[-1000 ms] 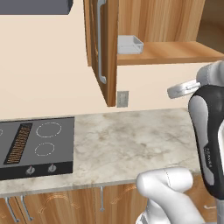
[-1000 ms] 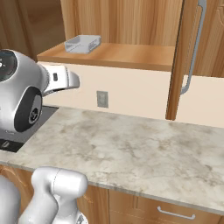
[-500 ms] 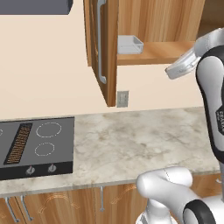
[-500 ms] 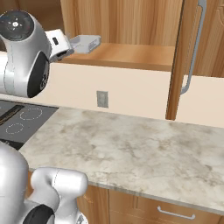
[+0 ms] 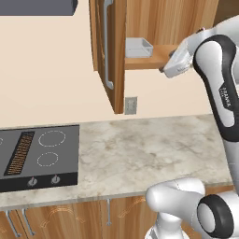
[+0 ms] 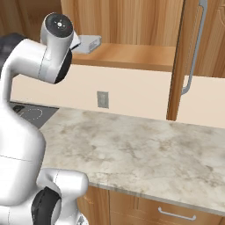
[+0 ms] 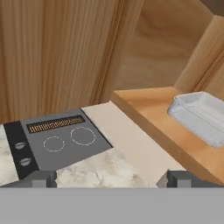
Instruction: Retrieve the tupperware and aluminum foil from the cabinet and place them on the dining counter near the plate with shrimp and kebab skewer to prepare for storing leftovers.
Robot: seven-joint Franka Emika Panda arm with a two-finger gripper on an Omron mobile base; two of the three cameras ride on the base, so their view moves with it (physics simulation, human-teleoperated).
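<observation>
Small dark lettering on the arm (image 5: 227, 100), perhaps "FRANKA".

I had the arm reared up high, elbow bent, the forearm reaching toward twelve o'clock. The gripper (image 7: 112, 178) stood with its jaws spread wide and nothing between them, one fingertip (image 7: 41, 178) at seven o'clock, the other at five.

Over the last second the arm has swung upward from above the worktop (image 5: 140, 154) to the level of the cabinet (image 6: 132, 55) shelf. Its wrist, earlier well below the shelf, now sits just at the shelf's front edge, close to the tupperware (image 5: 138, 47).
</observation>
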